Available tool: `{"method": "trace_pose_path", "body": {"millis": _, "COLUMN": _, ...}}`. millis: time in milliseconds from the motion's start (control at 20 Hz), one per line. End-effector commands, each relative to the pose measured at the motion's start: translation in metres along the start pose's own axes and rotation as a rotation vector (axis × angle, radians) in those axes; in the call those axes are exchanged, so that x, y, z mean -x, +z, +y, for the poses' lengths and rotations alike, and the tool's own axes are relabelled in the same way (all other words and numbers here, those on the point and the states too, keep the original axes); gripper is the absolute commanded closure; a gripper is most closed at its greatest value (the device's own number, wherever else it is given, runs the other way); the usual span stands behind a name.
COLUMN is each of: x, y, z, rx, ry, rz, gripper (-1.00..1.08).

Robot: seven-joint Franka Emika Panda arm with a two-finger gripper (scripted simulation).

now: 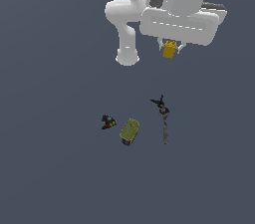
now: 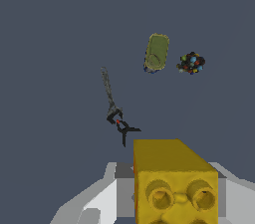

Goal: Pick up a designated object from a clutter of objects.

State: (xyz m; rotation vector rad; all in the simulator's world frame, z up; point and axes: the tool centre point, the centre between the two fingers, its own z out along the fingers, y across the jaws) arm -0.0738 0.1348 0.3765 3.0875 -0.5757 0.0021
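No real room: simulator render, bare test scene. Flat, even slate-grey ground (image 1: pixel 50 168) fills both views, with no walls, furniture, texture or horizon. White robot arm (image 1: pixel 149 9) smooth and plastic-looking, with flat shading. Gripper (image 1: pixel 170 48) holds yellow block (image 1: pixel 169 50) with two round studs showing in wrist view. Well below hand, scattered on ground: olive-green block (image 1: pixel 129 131), dark speckled lump (image 1: pixel 108 122) just beside it, thin grey rod (image 1: pixel 165 123) with black-red head. All crude, low-detail models.

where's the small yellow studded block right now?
The small yellow studded block is held in the gripper near the exterior view's top, apart from the olive-green oblong block lower in that view.
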Motion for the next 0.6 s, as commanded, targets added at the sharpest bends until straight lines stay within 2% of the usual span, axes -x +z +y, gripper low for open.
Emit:
{"method": "trace_pose_path", "body": {"millis": 0, "x": 0.003, "y": -0.016, "z": -0.006, "rx": 0.0, "ry": 0.001, "rz": -0.001, "gripper": 1.08}}
{"method": "trace_pose_path", "body": {"millis": 550, "x": 0.006, "y": -0.042, "z": -0.019, "rx": 0.0, "ry": 0.001, "rz": -0.001, "gripper": 1.08}}
